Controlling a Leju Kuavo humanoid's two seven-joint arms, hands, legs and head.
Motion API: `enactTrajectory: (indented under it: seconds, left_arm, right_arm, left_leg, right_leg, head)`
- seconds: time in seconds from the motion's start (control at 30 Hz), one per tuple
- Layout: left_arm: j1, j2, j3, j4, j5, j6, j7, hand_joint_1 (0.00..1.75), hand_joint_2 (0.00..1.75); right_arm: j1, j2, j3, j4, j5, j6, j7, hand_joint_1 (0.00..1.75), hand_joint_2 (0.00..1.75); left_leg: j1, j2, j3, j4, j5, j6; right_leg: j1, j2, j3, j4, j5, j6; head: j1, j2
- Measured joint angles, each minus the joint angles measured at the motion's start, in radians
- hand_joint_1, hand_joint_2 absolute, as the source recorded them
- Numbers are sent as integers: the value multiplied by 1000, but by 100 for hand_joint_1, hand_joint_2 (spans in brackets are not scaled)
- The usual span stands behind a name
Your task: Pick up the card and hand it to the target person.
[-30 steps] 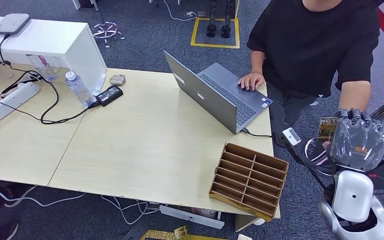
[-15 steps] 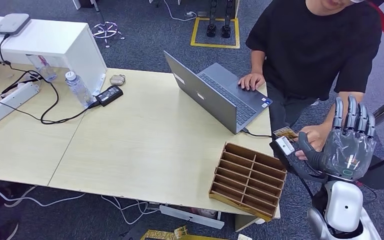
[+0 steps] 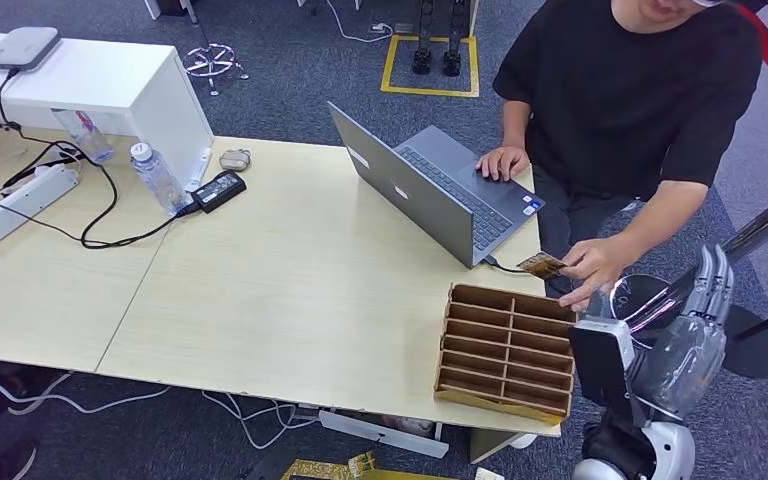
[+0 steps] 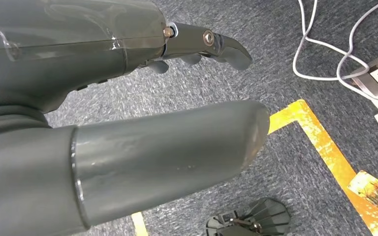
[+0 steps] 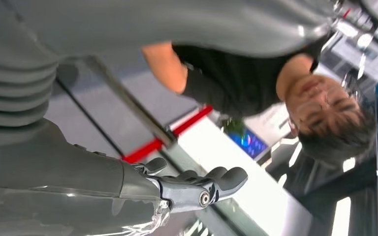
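Observation:
A person in a black shirt [image 3: 625, 90] stands at the table's far right corner and pinches the small brown card [image 3: 541, 265] in one hand [image 3: 590, 268], just above the wooden organiser [image 3: 505, 350]. Their other hand rests on the laptop [image 3: 440, 190]. My right hand [image 3: 695, 340] is low at the right, beside and below the person's hand, fingers stretched upward and holding nothing. The right wrist view has that hand [image 5: 103, 187] with straight fingers [image 5: 211, 184] and the person beyond. My left hand [image 4: 78, 59] hangs over carpet, thumb [image 4: 177, 147] and fingers apart, holding nothing.
The wooden organiser with several compartments sits at the table's [image 3: 290, 290] near right corner. A water bottle [image 3: 155, 175], power adapter [image 3: 220, 188], power strip [image 3: 15, 205] and cables lie at the left, by a white cabinet [image 3: 90, 80]. Yellow floor tape [image 4: 325, 142] lies below my left hand.
The person has drawn the card away from my right hand toward the table. My right hand has stayed open and shifted a little at the lower right.

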Motion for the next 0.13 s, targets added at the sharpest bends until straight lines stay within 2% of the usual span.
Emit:
enactTrajectory:
  seconds: [0.13]
  left_arm:
    - [0,0,1,0,7,2,-6,0,0]
  right_arm:
    - [59,41,0,-1,-119,-3,-121,0,175]
  left_leg:
    - [0,0,0,0,0,0]
  right_leg:
    - [0,0,0,0,0,0]
  head:
    - [0,0]
